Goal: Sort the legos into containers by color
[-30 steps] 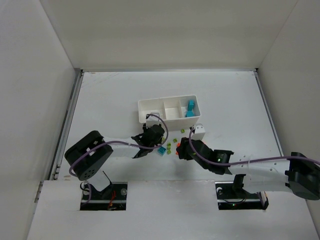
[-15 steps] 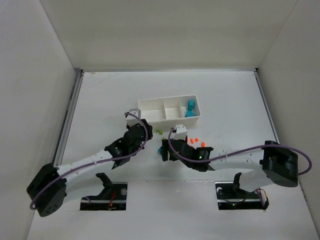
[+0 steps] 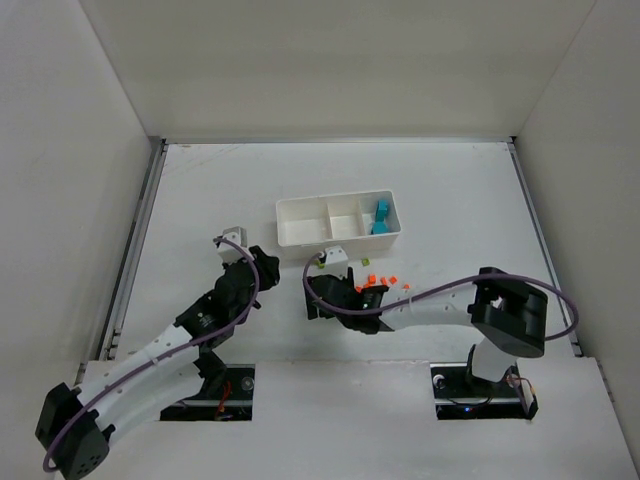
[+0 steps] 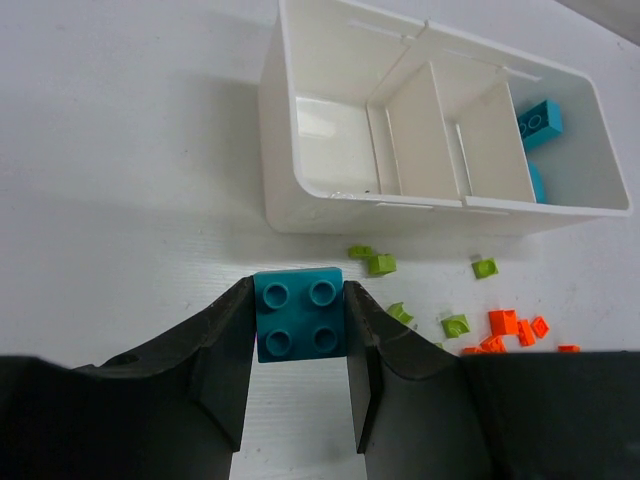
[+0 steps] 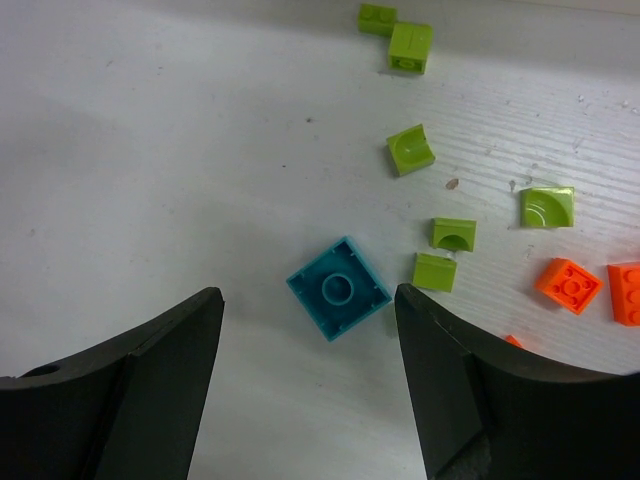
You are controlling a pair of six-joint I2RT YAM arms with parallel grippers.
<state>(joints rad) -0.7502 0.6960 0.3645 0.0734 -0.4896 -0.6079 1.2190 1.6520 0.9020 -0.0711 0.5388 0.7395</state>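
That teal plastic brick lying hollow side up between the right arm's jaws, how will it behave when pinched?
The small teal plastic brick looks rigid, unlikely to deform. It lies diagonal to the right gripper's jaws, so it may twist as they close. Flat on the white table, it should slide, not roll.

White tray (image 4: 300, 215), teal brick (image 4: 300, 315) — black fingers (image 4: 225, 350), lime bricks (image 5: 410, 148), orange-red bricks (image 5: 568, 282)
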